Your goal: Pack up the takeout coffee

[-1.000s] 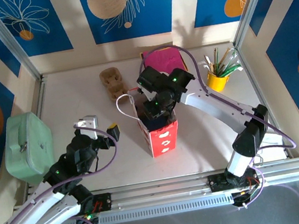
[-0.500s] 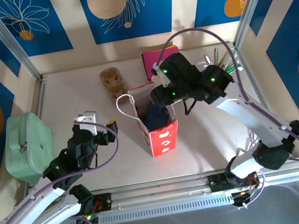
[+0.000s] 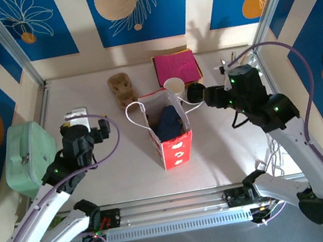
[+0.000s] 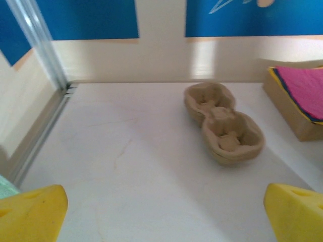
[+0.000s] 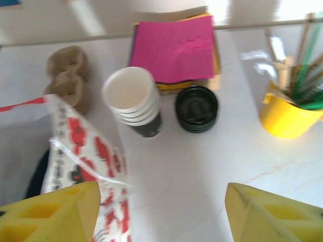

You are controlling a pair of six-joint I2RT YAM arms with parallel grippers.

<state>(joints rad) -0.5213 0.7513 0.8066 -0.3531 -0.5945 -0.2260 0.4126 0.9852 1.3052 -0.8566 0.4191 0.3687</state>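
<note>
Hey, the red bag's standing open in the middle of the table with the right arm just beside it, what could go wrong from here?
1. The right fingers are spread and point at the stack of white cups and the black lids; a low forward move could topple them.
2. The red bag stands tall and open next to that arm; a brush from it might tip the bag over.

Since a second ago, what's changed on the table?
The right gripper pulled up out of the bag, swung away to the right and opened, empty. The left gripper drifted slightly left, staying open. The bag stayed put.
</note>
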